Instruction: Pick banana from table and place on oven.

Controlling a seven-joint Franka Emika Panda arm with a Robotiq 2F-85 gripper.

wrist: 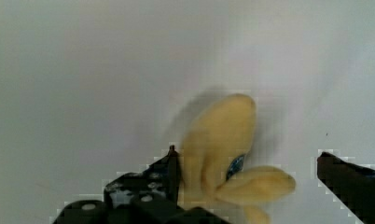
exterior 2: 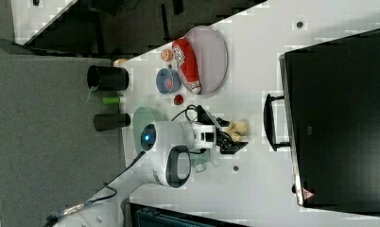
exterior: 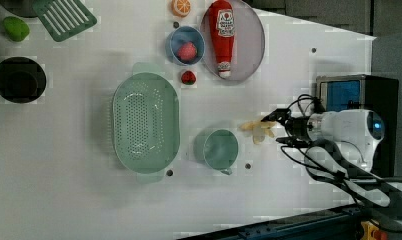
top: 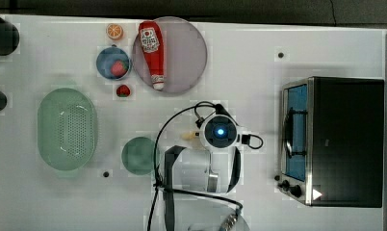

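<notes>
Top view, left to right: a mint green colander [top: 66, 129] and a green cup [top: 139, 155] sit well off to the gripper's left on the white surface [top: 47, 202]. Near centre, the Franka arm hangs w/ its gripper [wrist: 245, 179] low over the banana [wrist: 218, 144]. The toaster oven [top: 348, 139] stands well apart on the gripper's other side.

Wrist view: the gripper is spread wide, not yet clamped. One finger [wrist: 169, 170] touches or nearly touches the banana's side; the other finger [wrist: 346, 175] stands well clear. The banana lies on the surface betw. them, peel flaps splayed toward the camera.

Step in hand, by my reading: closing on the banana. To do it well, centre the body betw. the fingers, grip the firm body rather than a loose flap, then lift straight up before swinging toward the oven's black top.
</notes>
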